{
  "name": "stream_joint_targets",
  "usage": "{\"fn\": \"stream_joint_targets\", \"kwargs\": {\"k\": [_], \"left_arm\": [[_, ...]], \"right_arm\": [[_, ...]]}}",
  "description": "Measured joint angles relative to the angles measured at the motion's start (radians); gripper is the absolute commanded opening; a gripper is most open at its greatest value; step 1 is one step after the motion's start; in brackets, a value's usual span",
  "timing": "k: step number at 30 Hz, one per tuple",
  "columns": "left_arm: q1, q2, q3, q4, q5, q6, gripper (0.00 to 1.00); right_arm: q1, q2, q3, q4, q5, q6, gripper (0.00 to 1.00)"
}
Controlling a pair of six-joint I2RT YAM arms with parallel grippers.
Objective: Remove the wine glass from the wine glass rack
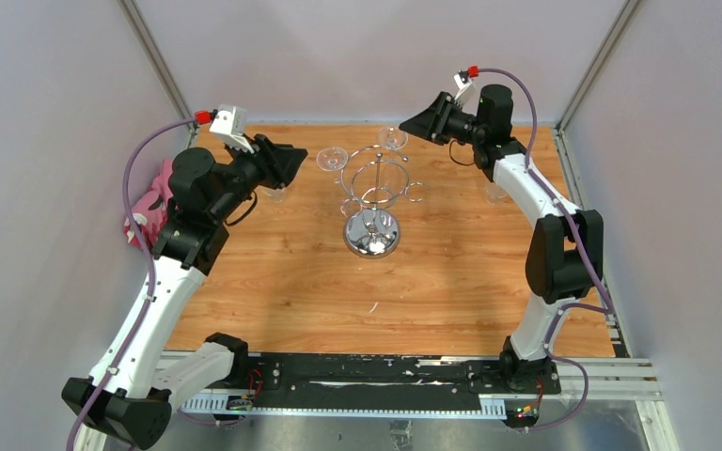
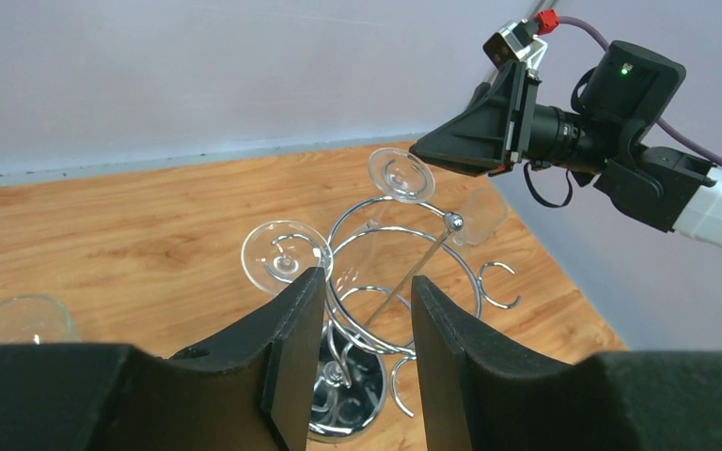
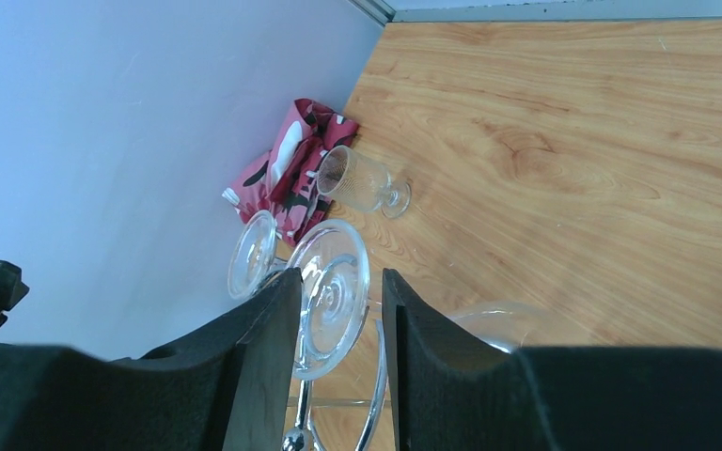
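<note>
The right arm reached in from the upper right. The right gripper (image 3: pixel 340 282) stood narrow around the wine glass (image 3: pixel 334 301) foot, at upper centre on the wine glass rack (image 1: pixel 372 235); contact unclear. The left gripper (image 2: pixel 367 279) gaped empty.

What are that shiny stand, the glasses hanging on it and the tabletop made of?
The wine glass rack looks like chromed metal wire: its round base mirrors the surroundings. The wine glasses seem clear glass, perhaps plastic: the wood shows through. The table shows light wood grain, possibly laminate, with a low sheen.
</note>
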Motion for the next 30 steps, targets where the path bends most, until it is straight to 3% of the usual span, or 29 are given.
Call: {"fn": "stream_joint_targets", "kwargs": {"k": [30], "left_arm": [[0.0, 0.003, -0.012, -0.004, -0.014, 0.006, 0.44]], "right_arm": [[0.0, 0.031, 0.034, -0.027, -0.053, 0.016, 0.39]]}}
